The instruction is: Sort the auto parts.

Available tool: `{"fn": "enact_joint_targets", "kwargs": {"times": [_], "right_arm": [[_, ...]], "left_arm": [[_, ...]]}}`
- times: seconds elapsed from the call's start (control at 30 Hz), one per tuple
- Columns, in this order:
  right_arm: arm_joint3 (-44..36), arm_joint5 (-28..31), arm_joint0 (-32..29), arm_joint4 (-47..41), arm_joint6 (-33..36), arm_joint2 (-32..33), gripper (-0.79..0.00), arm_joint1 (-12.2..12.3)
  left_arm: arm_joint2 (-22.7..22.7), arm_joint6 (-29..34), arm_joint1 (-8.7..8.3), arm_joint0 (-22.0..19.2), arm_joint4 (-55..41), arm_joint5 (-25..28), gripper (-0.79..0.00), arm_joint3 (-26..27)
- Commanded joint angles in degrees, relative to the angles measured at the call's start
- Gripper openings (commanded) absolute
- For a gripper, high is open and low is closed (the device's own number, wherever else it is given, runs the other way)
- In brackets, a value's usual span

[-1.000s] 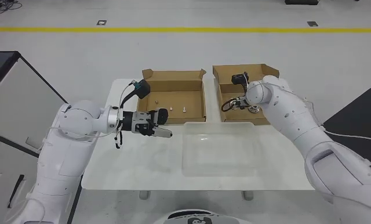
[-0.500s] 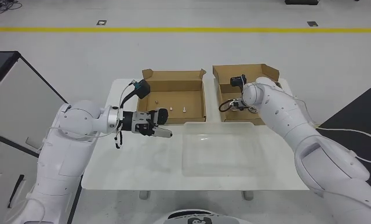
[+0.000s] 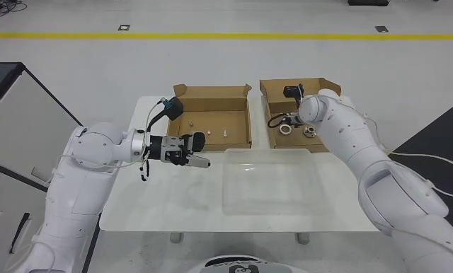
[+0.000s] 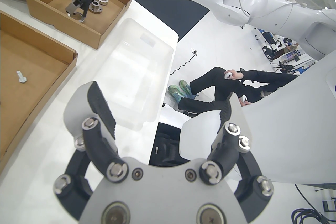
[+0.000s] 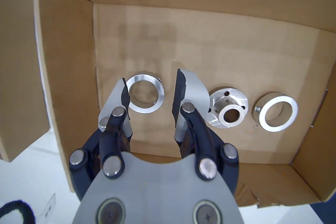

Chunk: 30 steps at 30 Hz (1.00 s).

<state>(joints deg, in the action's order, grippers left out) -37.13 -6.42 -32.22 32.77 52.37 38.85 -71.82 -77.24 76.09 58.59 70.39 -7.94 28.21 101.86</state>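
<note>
Inside the right cardboard box (image 3: 297,89) my right gripper (image 5: 153,86) is open, its fingers standing either side of a metal ring (image 5: 145,93) that lies on the box floor. A flanged metal hub (image 5: 228,110) and a second ring (image 5: 275,110) lie beside it. From above, the right gripper (image 3: 277,122) is near the box's left wall, next to the ring (image 3: 285,129) and the hub (image 3: 309,131). My left gripper (image 3: 195,151) hovers open and empty over the table, in front of the left box (image 3: 212,93). That box holds small bolts (image 3: 225,131).
A clear plastic bin (image 3: 267,152) sits on the white table in front of both boxes, between the arms. The left wrist view shows one bolt (image 4: 21,77) on the left box's floor and the bin's rim (image 4: 147,33).
The right gripper has shifted a little toward the left wall of its box, and a ring now shows on the floor beside it. The left arm has not moved.
</note>
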Motion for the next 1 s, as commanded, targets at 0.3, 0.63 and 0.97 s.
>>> {"fn": "enact_joint_targets", "kwargs": {"times": [0.3, 0.63, 0.97], "right_arm": [[-15.0, 4.0, -5.3, -8.9, 0.7, 14.7, 0.0, 5.8], [-46.6, 1.8, -23.2, -20.7, 11.5, 35.2, 0.0, 12.0], [-61.0, 1.1, -37.8, -39.6, 20.2, 52.5, 0.0, 14.5]], "left_arm": [[0.0, 0.0, 0.0, 0.0, 0.0, 0.0, 0.0, 0.0], [0.0, 0.0, 0.0, 0.0, 0.0, 0.0, 0.0, 0.0], [0.0, 0.0, 0.0, 0.0, 0.0, 0.0, 0.0, 0.0]]}}
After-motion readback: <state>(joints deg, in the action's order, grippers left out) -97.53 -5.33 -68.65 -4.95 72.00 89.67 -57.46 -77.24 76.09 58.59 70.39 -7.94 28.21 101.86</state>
